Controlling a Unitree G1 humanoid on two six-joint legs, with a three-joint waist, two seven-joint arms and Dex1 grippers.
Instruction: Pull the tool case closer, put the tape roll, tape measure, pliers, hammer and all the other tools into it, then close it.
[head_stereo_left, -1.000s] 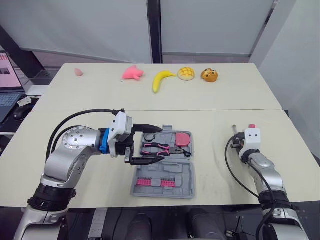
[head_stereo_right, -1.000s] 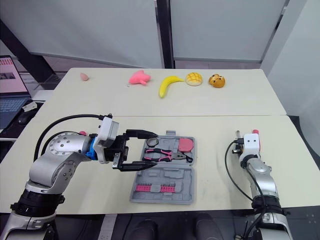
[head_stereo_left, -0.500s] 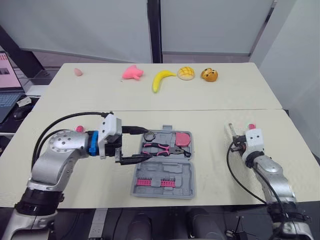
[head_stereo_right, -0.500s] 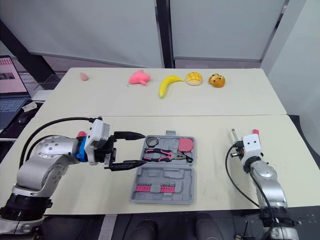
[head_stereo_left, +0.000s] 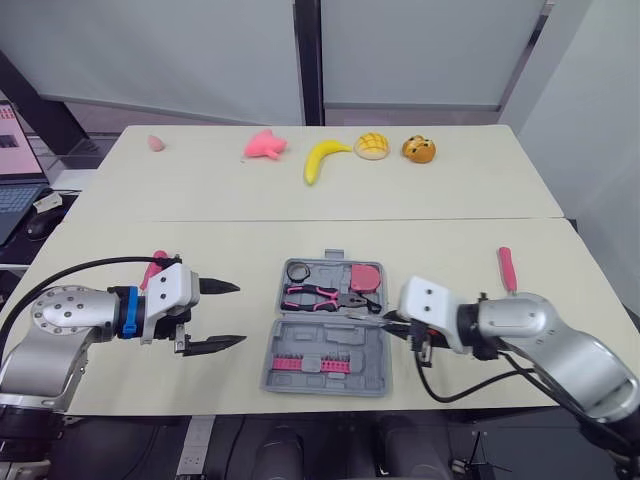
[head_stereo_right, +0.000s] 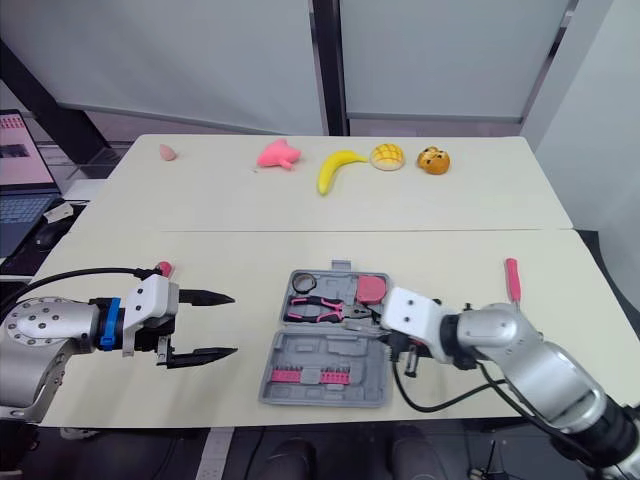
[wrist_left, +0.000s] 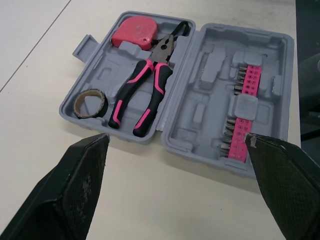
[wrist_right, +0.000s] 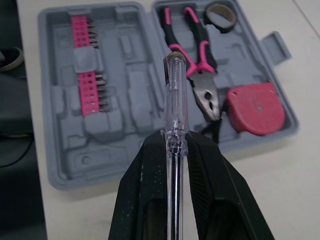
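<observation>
Bench (head_stereo_left: 430, 250): pale top, with a second one butted against its far edge.

Tool case (head_stereo_left: 350, 340): grey plastic, lying open and flat near the front edge of the bench, midway between the two arms. The handle tab is on the far side.

Left gripper (head_stereo_left: 240, 313): low over the bench, left of the case and clear of it. Jaws spread wide, nothing between them.

Right gripper (wrist_right: 175, 142): at the right edge of the case. Jaws closed on a clear-handled screwdriver (wrist_right: 175, 95), whose handle reaches out over the case interior above the pliers. Cannot tell whether it touches the case.

Far half of the case:
- Pliers (wrist_left: 145, 92), pink and black handles, lying in the middle.
- Tape measure (wrist_left: 134, 36), red, at the pliers' nose end.
- Tape roll (wrist_left: 90, 101), dark, at the handle end.

Near half of the case: pink bit strip (wrist_left: 242, 112) seated in its slot; the other recesses are bare.

Pink-handled tool (head_stereo_left: 505, 268): on the bench, well right of the case.

Far bench, in a row: pink toy (head_stereo_left: 265, 146), banana (head_stereo_left: 322, 158), two bread-like toys (head_stereo_left: 372, 146).
</observation>
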